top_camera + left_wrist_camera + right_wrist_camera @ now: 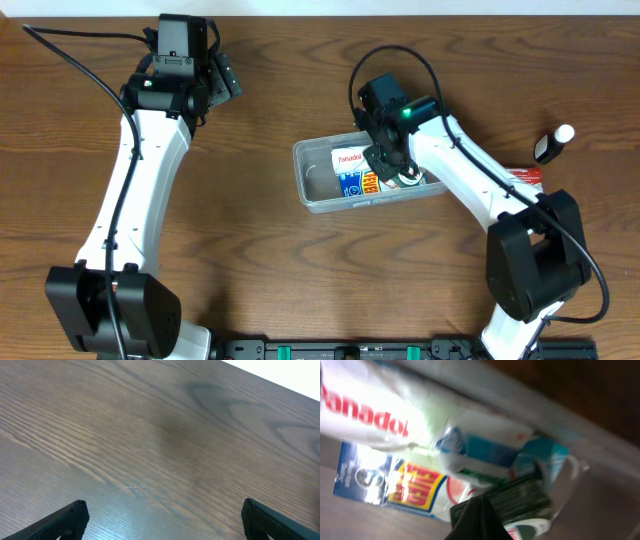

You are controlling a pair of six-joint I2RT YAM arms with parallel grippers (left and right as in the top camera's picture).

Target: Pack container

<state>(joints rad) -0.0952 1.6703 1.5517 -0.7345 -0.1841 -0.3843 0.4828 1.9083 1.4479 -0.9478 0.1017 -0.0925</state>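
Container (299, 172), a clear tub on the table (250, 250), is judged light, flexible and slippery, best gripped by its rim. Inside it, the right gripper (480, 511) is clenched empty among boxes (350, 160). Well left of it, the left gripper (164, 519) is spread.

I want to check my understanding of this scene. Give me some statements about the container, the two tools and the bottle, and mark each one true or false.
1. The Panadol box lies inside the clear container. True.
2. The left tool is closed on a box. False: it is open, holds nothing and hangs over the bare table.
3. The right tool reaches into the container with its jaws shut. True.
4. The dark bottle with the white cap is packed in the container. False: it lies on the table, well apart from the container, at the right arm's side.
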